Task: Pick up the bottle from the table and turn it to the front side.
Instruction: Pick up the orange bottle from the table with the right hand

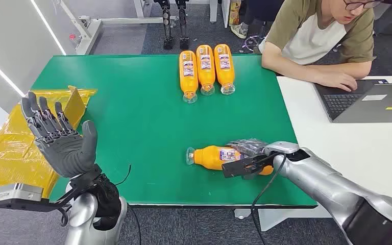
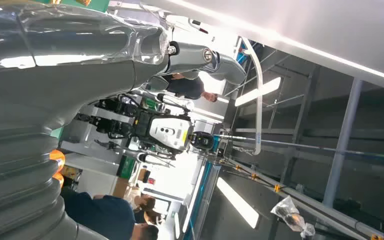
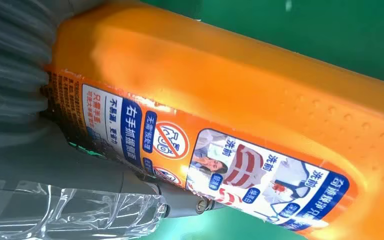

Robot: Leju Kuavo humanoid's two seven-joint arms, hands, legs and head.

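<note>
Gripping bottle (image 1: 215,157) w/ right hand (image 1: 252,162), fingers wrapped round the base end; bottle lay on its side on green table (image 1: 132,127), near front edge, cap toward robot's left. Seemed not yet lifted, tho contact w/ table hard to tell. Label w/ text and pics faced right wrist cam (image 3: 220,165); which side counts as front unclear. Left hand (image 1: 61,140) raised beside table's left edge, wide open, holding nothing. Three more bottles (image 1: 205,69) lined up at far edge. Judged early stage: grasp done, pick-up and turn to front side left.
</note>
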